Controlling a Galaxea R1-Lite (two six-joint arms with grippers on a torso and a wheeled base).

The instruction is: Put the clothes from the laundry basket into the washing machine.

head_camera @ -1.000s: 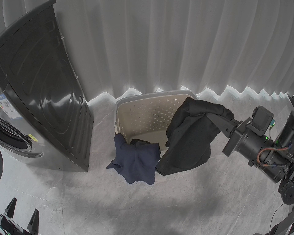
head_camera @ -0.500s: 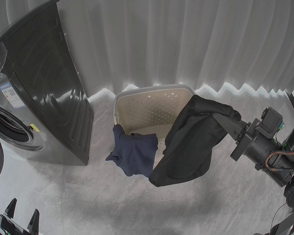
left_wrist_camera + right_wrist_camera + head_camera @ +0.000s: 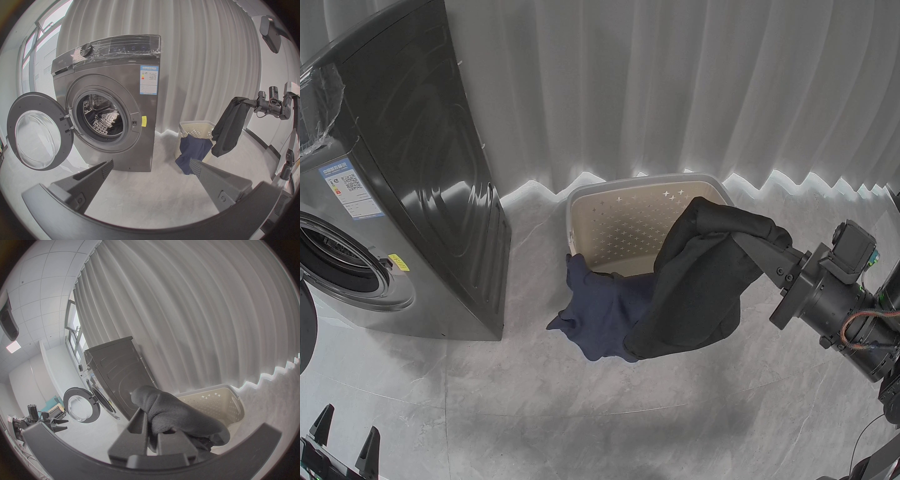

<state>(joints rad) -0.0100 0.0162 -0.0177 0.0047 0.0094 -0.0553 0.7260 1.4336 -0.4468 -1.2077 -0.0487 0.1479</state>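
Observation:
My right gripper (image 3: 751, 240) is shut on a black garment (image 3: 694, 281) that hangs in the air over the right front corner of the beige laundry basket (image 3: 625, 194). In the right wrist view the black garment (image 3: 175, 413) bulges between the closed fingers (image 3: 137, 430). A navy garment (image 3: 600, 309) drapes over the basket's front rim onto the floor. The grey washing machine (image 3: 406, 187) stands at the left; its round door (image 3: 37, 131) is swung open and the drum (image 3: 101, 117) looks empty. My left gripper (image 3: 150, 168) is open, low at the left, holding nothing.
White curtains (image 3: 675, 87) hang right behind the basket and machine. The grey stone floor (image 3: 581, 412) between the machine and the basket is bare. The open door sticks out on the machine's far left side.
The head view has swung so the machine and basket sit further right in the picture. The black garment stays in my right gripper, now overlapping the navy garment.

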